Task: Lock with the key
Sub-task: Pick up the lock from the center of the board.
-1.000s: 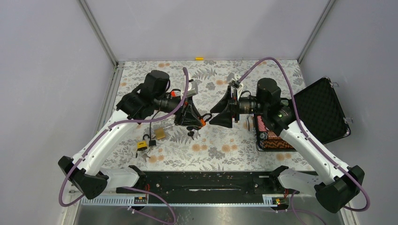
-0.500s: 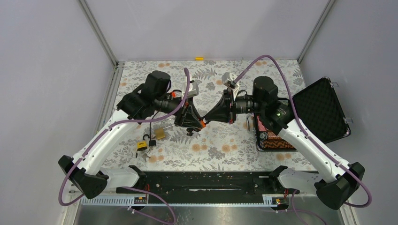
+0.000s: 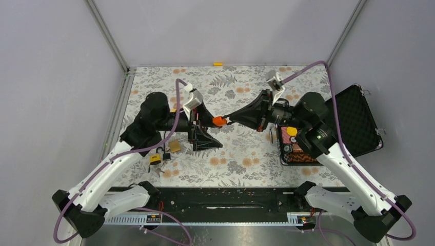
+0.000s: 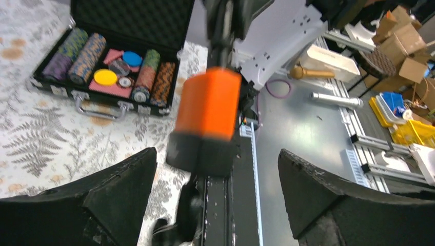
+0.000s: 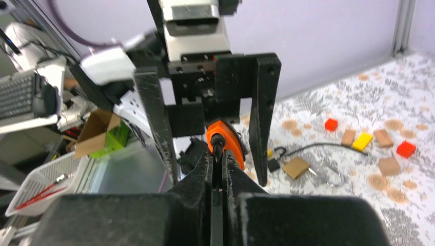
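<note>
Pinched between the closed tips of the right gripper (image 3: pixel 229 119): a blocky lock (image 3: pixel 219 121), smooth orange plastic over a matt black base, squared at the edges, up in the air above the middle of the tablecloth (image 3: pixel 241 159). Spread wide to either side of it, gripping nothing, the flat black wedge-shaped fingers (image 4: pixel 118 200) of the left gripper (image 3: pixel 218 134), with a gap on both sides in the wrist views. Something dark dangling under the lock, too blurred to name.

Underneath, soft matt fabric printed with grey ferns and orange flowers. Around it, plain pale lilac walls (image 3: pixel 225 31) and bare metal corner posts (image 3: pixel 107 36). On the right, a hard black case (image 3: pixel 354 120), lid open, lined with dimpled foam, packed with rows of striped chips (image 4: pixel 82 51). On the left, a brass padlock (image 3: pixel 175 146) flat on the fabric, a yellow padlock (image 3: pixel 155 159) near it, and small red, yellow and brown blocks (image 5: pixel 364 139) scattered near the brass one
</note>
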{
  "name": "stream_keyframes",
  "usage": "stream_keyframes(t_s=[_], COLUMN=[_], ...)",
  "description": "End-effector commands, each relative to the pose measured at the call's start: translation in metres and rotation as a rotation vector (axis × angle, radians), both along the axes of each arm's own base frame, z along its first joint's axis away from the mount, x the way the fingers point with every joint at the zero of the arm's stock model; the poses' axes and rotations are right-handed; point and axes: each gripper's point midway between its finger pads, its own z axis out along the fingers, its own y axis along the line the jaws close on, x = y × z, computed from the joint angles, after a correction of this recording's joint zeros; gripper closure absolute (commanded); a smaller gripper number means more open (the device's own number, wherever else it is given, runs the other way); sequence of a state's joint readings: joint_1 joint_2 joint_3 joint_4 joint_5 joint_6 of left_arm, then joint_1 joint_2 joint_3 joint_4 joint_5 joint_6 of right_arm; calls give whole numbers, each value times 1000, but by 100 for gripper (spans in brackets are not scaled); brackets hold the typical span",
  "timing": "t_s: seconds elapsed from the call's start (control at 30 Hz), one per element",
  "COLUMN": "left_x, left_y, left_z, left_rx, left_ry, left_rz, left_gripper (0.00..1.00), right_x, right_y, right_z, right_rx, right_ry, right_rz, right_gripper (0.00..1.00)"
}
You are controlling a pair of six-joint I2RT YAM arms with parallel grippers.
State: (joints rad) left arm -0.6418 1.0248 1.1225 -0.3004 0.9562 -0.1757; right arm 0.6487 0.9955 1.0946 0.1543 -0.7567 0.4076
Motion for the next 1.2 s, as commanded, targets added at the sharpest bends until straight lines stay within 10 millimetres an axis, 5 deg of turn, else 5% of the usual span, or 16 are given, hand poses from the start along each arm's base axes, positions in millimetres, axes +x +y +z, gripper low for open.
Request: stream_keyframes(t_s=[0.0, 0.2, 0.43, 0.9, 1.03, 1.1, 1.13, 1.17], left_x=[2, 1, 16, 30, 27, 26, 28, 29], left_y=[-3, 2, 14, 8, 7, 5, 4, 4], left_z=[74, 113, 132, 149, 152, 150, 147, 146], left_rx=[-315, -451, -490, -512, -525, -515, -504, -492], left_ry=[-100, -95, -233, -224, -216, -206, -192, -178], left_rz=[64, 92, 231, 259, 237, 227, 231, 239], left_gripper=[13, 13, 11, 56, 98, 100, 100, 100], right_x=[-16, -21, -12, -4, 0, 4, 7, 10], right_y=[-17, -24, -22, -17, -15, -14, -15, -14], right_z=[67, 86, 101, 109, 99, 90, 85, 76], right_rx=[197, 262, 319, 339, 315, 283, 258, 224], right_ry=[-87, -73, 106, 119, 111, 109, 94, 83], right_rz=[-39, -54, -72, -74, -86, -109, -131, -145], right_gripper=[100, 100, 100, 100, 100, 99, 87, 65])
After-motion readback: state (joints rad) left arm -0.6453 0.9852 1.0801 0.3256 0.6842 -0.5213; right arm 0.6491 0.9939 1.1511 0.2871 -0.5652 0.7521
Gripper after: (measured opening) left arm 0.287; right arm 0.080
